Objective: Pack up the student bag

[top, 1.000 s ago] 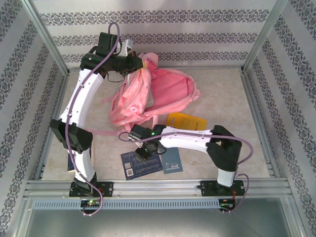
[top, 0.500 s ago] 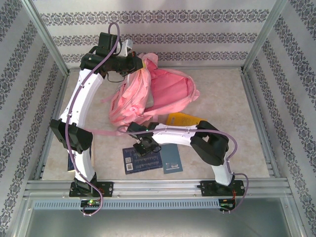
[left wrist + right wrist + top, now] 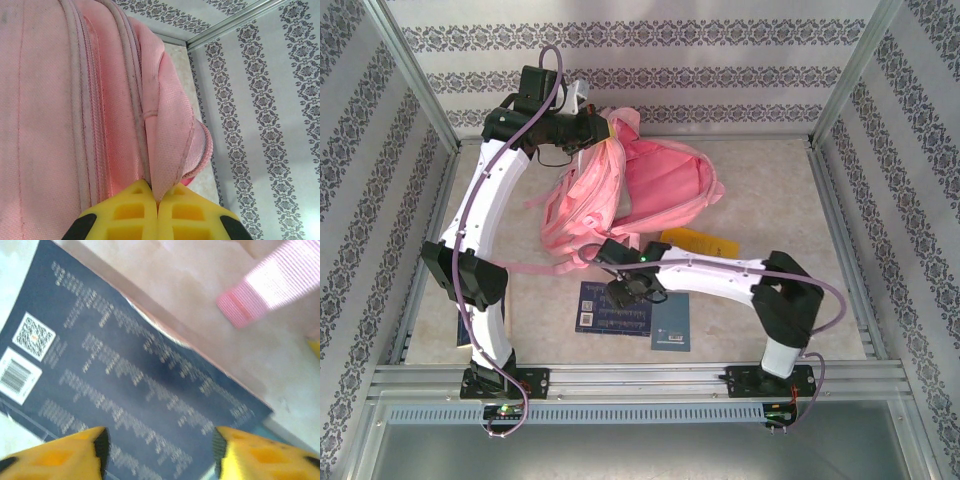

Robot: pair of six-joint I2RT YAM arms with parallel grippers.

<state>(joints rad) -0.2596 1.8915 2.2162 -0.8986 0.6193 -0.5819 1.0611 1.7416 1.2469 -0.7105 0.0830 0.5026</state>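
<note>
Top external view, from the near edge outward: a dark blue book lies flat on the table between the two arm bases, its back cover up, with white text, a barcode and a QR code. A smaller blue book lies just beside it on the right, touching or slightly overlapping its edge. The right gripper hangs over the far part of the dark blue book, pointing down.

In the right wrist view, the right gripper has its yellow fingers spread wide apart with nothing between them, and the dark blue book spans the gap below; whether the tips touch the cover cannot be told. A pink strap lies on the table beyond the book's far corner.

Further out, a yellow flat item rests near the bag's lower edge. The student bag lies on the far middle of the table, its left side lifted.

At the far left, the left gripper meets the bag's raised top. The left wrist view shows the left gripper clamped together on a fold of the student bag.
</note>
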